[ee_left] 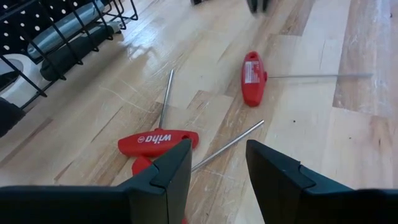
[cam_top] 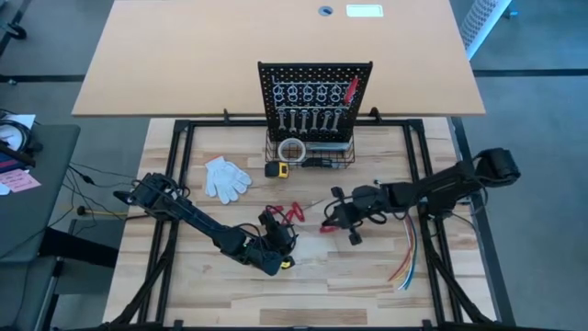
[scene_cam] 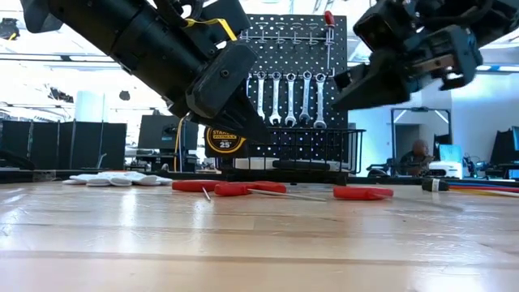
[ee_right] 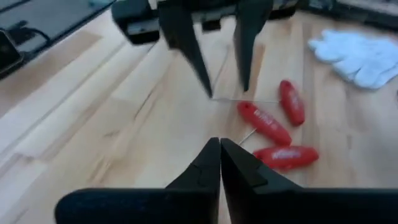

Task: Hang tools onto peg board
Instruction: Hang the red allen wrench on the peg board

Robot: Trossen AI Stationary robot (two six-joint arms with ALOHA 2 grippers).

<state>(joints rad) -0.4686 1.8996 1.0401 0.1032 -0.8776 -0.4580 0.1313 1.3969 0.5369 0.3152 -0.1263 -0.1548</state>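
Note:
The black peg board (cam_top: 314, 74) stands at the table's far middle. A row of silver wrenches (cam_top: 308, 119) and one red-handled tool (cam_top: 350, 89) hang on it. Four red T-handled tools lie flat on the table: three close together (ee_left: 158, 142) and one apart (ee_left: 252, 78). My left gripper (ee_left: 217, 168) hovers open just on the near side of the group of three, clear of the table. My right gripper (ee_right: 219, 155) is shut with nothing between its fingers, raised above the table to the right of the tools (ee_right: 264, 123).
A white glove (cam_top: 225, 177) lies left of the tools. A yellow tape measure (cam_top: 277, 169) sits before the wire basket (cam_top: 312, 154), which holds a tape roll (cam_top: 292, 149). Coloured wires (cam_top: 406, 262) lie at the near right. A person (scene_cam: 418, 154) sits in the room beyond.

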